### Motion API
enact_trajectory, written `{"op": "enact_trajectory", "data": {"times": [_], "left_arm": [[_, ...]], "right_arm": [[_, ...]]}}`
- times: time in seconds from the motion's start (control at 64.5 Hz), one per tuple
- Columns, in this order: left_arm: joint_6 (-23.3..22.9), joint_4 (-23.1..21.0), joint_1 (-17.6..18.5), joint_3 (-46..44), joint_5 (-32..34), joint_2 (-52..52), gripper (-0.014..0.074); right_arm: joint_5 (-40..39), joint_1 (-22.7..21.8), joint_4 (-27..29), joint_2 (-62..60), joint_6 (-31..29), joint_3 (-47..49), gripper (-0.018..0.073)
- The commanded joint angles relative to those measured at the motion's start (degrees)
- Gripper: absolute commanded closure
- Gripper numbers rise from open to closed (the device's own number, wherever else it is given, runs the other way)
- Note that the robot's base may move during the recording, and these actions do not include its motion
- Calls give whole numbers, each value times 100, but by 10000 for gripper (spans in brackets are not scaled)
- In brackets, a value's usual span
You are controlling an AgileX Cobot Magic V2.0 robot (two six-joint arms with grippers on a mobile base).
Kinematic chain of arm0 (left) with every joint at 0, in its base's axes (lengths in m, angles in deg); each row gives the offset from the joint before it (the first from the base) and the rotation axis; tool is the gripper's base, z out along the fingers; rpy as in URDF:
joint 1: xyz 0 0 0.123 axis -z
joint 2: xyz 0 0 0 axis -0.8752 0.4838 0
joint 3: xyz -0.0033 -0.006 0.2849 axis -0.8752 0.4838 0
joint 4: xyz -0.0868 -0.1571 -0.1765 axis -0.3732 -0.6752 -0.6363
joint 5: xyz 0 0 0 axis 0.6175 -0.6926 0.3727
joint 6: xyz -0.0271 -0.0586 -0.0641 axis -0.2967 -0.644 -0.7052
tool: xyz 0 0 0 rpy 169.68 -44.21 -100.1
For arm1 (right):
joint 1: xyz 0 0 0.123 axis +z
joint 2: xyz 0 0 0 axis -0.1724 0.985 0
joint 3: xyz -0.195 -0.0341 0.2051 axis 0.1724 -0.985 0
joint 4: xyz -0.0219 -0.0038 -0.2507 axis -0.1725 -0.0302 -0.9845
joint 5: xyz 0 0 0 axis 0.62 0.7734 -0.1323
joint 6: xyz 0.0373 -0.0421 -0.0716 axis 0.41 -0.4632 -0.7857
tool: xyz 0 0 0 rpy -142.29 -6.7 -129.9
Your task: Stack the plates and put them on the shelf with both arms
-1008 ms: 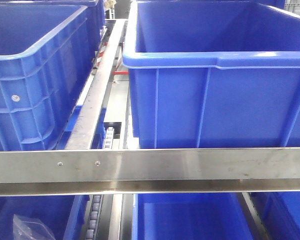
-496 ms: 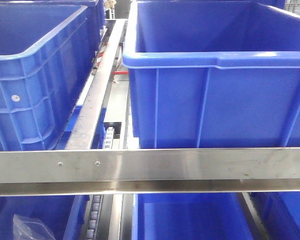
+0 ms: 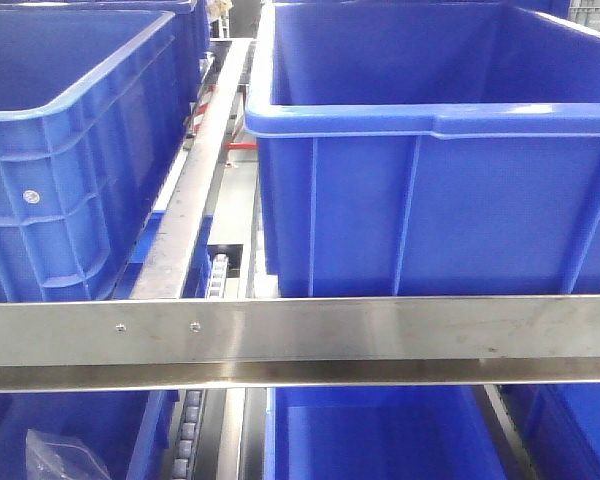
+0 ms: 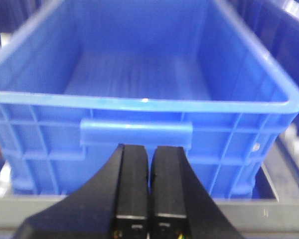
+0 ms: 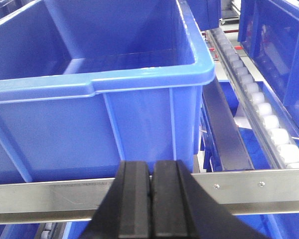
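Holding both arms low before the rack, I have my left gripper [image 4: 149, 191] with its two black pads pressed together on nothing; just ahead of its tips stands a ribbed, deep blue plastic crate [image 4: 139, 124], its moulded handle bar right above the pads and its bare inside beyond that. My right gripper [image 5: 150, 199] is likewise pinched flat, pad against pad, with nothing between. Directly past its tips runs the brushed steel front rail of the shelf [image 5: 249, 186], and behind that rail rises a smooth-walled large blue plastic bin [image 5: 114, 114]. Off to the right of that gripper, a line of white plastic conveyor rollers [image 5: 254, 99] slopes away, flanked by a dark metal guide bar.

From the front-facing camera I see the same steel rail [image 3: 300, 335] crossing the lower part of the view, the smooth bin [image 3: 430, 200] behind it on the right and the ribbed crate [image 3: 70, 170] on the left, with more blue bins on the level below and a crumpled clear plastic bag [image 3: 55, 455] in the lower left one. Neither gripper appears in that view.

Compared with the front view of a second ago, nothing has shifted: rail, bins and bag sit exactly as they did.

The pale plates show in none of my views, so I cannot say where they lie.
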Motion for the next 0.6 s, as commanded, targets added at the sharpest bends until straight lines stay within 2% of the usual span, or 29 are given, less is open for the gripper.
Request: {"op": "enact_trajectory", "data": {"times": [0.0,0.078,0.124,0.279,0.589], "left_arm": [[-11,-69,21,271,1100,-283,510],[-21,-88,21,544,1297,-551,510],[-21,-88,21,529,922,-709,510],[-21,-52,21,529,553,-1207,510],[-21,-52,44,529,504,-1181,510]], "right_arm": [[-467,-33,2,-108,-20,-7,533],[-467,-33,2,-108,-20,-7,533],[-467,-33,2,-108,-20,-7,533],[-467,-33,2,-108,-20,-7,533],[-463,-33,2,-108,-20,-7,533]]}}
